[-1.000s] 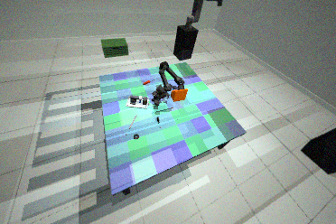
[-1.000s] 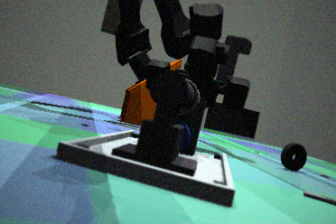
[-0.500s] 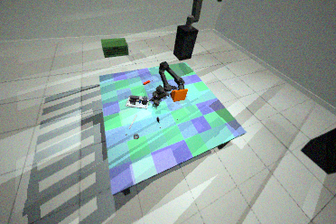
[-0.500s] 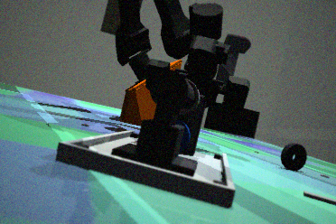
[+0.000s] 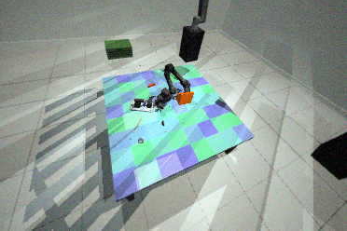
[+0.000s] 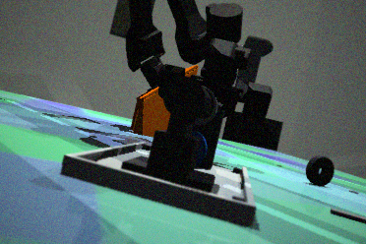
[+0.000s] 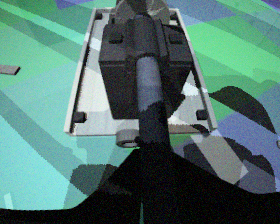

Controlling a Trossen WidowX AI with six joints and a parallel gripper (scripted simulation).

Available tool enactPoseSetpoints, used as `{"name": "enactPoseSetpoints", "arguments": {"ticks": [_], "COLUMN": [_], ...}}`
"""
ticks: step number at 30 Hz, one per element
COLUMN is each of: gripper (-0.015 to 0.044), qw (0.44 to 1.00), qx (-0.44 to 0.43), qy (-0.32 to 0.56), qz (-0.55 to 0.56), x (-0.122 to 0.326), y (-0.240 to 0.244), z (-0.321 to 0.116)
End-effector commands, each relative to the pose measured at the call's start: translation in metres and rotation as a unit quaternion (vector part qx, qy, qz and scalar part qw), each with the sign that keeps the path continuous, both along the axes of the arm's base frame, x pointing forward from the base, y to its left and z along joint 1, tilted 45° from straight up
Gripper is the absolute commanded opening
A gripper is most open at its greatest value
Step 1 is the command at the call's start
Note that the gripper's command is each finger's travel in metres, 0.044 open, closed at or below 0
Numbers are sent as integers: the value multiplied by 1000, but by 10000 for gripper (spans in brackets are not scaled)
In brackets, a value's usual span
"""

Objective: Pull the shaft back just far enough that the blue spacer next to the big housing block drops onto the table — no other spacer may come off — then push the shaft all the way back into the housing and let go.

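The dark housing stands in a pale, low-rimmed tray. The grey shaft runs from the housing's top toward the wrist camera. My gripper is shut on the shaft, in line with it. In the exterior view the arm and housing hide the fingertips. A blue spacer shows partly at the housing's side; whether it sits on the shaft I cannot tell. Its place is hidden in the wrist view. A small grey round piece is at the tray's near edge, left of the shaft.
An orange block stands beside the arm. A dark ring and a small black piece are in front. A red piece lies behind the tray. A flat strip lies left in the wrist view.
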State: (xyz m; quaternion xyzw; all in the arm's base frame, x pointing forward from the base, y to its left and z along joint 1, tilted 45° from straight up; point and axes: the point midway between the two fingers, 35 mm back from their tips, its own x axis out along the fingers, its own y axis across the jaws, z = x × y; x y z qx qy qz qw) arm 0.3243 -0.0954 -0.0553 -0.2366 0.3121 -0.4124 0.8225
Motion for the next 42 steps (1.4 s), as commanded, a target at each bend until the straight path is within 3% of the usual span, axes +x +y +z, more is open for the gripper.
{"name": "enactPoseSetpoints", "arguments": {"ticks": [1, 42], "gripper": [0, 0], "qw": [1000, 1000], "qx": [0, 0], "qy": [-1, -1], "qz": [1, 1], "x": [2, 12], "y": [0, -6], "z": [1, 4]}}
